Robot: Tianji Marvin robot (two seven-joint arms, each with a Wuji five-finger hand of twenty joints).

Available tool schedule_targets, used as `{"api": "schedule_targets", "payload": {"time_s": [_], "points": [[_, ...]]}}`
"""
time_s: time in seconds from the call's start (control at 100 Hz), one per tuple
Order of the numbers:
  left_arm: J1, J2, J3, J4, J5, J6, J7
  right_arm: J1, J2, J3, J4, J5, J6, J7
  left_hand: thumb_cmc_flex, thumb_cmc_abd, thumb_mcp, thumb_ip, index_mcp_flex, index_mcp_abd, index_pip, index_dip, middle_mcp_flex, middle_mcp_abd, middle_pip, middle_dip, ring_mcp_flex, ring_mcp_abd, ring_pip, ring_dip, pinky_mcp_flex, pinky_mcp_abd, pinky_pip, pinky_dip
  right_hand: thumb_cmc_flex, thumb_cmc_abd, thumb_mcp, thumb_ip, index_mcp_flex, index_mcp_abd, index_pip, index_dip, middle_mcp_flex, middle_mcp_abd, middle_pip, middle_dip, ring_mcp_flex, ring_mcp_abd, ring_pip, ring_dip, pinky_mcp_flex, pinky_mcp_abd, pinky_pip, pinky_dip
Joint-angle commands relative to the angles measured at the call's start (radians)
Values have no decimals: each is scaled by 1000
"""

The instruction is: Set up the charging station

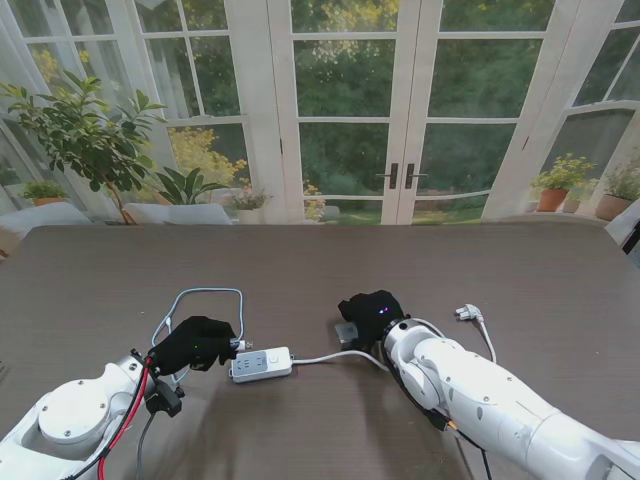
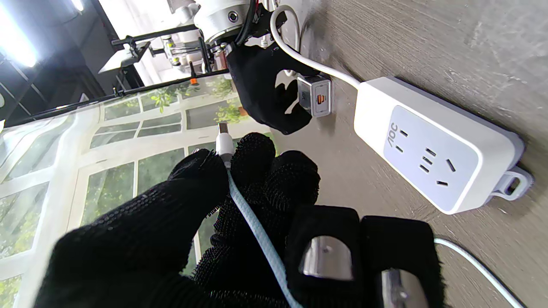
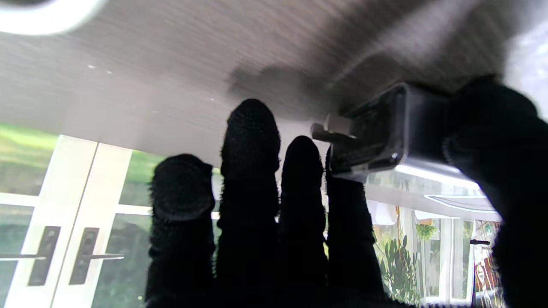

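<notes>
Table point(image 1: 320, 260): dark wood grain, filling the middle and lower frame of the stand view.
Power strip point(image 1: 261, 364): white, flat on the table in the lower centre of the stand view, just right of the left hand; sockets face up; white cord point(image 1: 335, 357) running right toward the right arm. Also at the right of the left wrist view point(image 2: 432, 147).
Left hand point(image 1: 196, 342): black glove, lower left of the stand view, clenched on the charging cable; connector end close beside the strip's left end, contact not clear.
Charging cable point(image 2: 252, 222): pale blue braid, pinched between thumb and fingers point(image 2: 257, 158) in the left wrist view; white plug tip point(image 2: 223, 139) sticking out past the fingertips. Loop of the same cable point(image 1: 205, 295) lying on the table above the left hand in the stand view.
Right hand point(image 1: 370, 315): black glove, centre of the stand view, grasping the charger block, right of the strip and apart from it.
Charger block point(image 3: 385, 137): small, dark-faced with a silvery side, held between thumb and fingers at the right of the right wrist view, close to the table; metal prong poking from its face. Seen too in the upper middle of the left wrist view point(image 2: 316, 96), port side showing.
Loose white plug point(image 1: 468, 313): on the table right of the right hand, well apart from the strip.
</notes>
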Motion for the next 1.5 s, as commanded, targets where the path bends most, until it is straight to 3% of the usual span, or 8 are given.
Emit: {"api": "schedule_targets", "payload": {"time_s": [0.0, 0.07, 0.13, 0.27, 0.44, 0.65, 1.16, 1.49], "points": [[5, -6, -1, -5, -5, 1, -19, 0, -12, -15, 31, 4, -9, 3, 16, 40, 5, 40, 28, -10, 7, 16, 61, 28, 6, -2, 11, -96, 108, -2, 69, -220, 288, 21, 87, 20, 58, 10, 58, -27, 72, 44, 46, -20, 32, 25, 48, 1, 23, 18, 15, -4, 61, 14], [6, -6, -2, -7, -5, 3, -19, 6, -19, -25, 51, 12, -14, -9, 18, 41, -1, 42, 28, -11, 4, 17, 62, 17, 7, -3, 11, -96, 108, -3, 69, -218, 288, 21, 117, 51, 58, 17, 97, -41, 81, 48, 91, -23, 40, 41, 34, 2, 18, 21, 17, -15, 64, 11], [8, -6, -3, -9, -5, 4, -17, 10, -22, -34, 62, 16, -16, -13, 19, 42, -3, 44, 30, -8, 2, 17, 63, 21, 7, -3, 11, -96, 108, -3, 69, -218, 288, 21, 153, 44, 51, -108, 119, -71, 134, -105, 133, -26, 25, 77, 32, 4, 21, 32, 20, -18, 74, 0], [12, -7, -5, -13, -8, 6, -15, 22, -29, -54, 90, 28, -27, -17, 23, 43, -8, 47, 31, -8, -2, 17, 62, 27, 6, -4, 11, -96, 109, -3, 69, -217, 288, 21, 220, 47, 29, -196, 168, -159, 232, -231, 223, -32, 5, 96, 51, 17, 39, 44, 36, -21, 83, -8], [13, -6, -8, -14, -8, 4, -17, 31, -37, -67, 115, 48, -47, -11, 23, 44, -11, 48, 31, -9, -4, 19, 64, 10, 8, -4, 11, -96, 109, -3, 69, -217, 288, 21, 249, 131, 36, -170, 260, -181, 250, -251, 312, -27, -6, 107, 113, 31, 65, 58, 65, -8, 92, -12], [17, -7, -8, -16, -6, 8, -10, 32, -28, -61, 98, 49, -65, 21, 23, 45, -12, 48, 32, -7, -5, 20, 64, 11, 8, -4, 11, -96, 109, -4, 69, -217, 288, 21, 228, 310, 50, -126, 159, -162, 314, -162, 296, -28, 22, 165, 175, -4, 124, 79, 109, -14, 106, -14], [-37, -16, 28, 24, -16, 55, 2, -75, -9, 163, -98, 1, -52, -56, 25, 48, -17, 50, 32, -5, -10, 20, 65, 12, 7, -5, 11, -96, 109, -4, 69, -219, 288, 25, 237, 279, 99, -134, 135, -129, 352, -150, 291, -2, 52, 178, 194, -22, 197, 107, 168, -10, 83, -27], [-94, -13, 70, 55, -17, 97, -35, -116, 7, 206, -225, -78, -92, -106, 29, 54, -29, 53, 30, -3, -15, 21, 65, 11, 7, -5, 11, -96, 109, -4, 69, -219, 288, 24, 232, 283, 97, -134, 132, -133, 352, -147, 287, -4, 59, 180, 194, -20, 198, 106, 164, -10, 80, -25]]}}
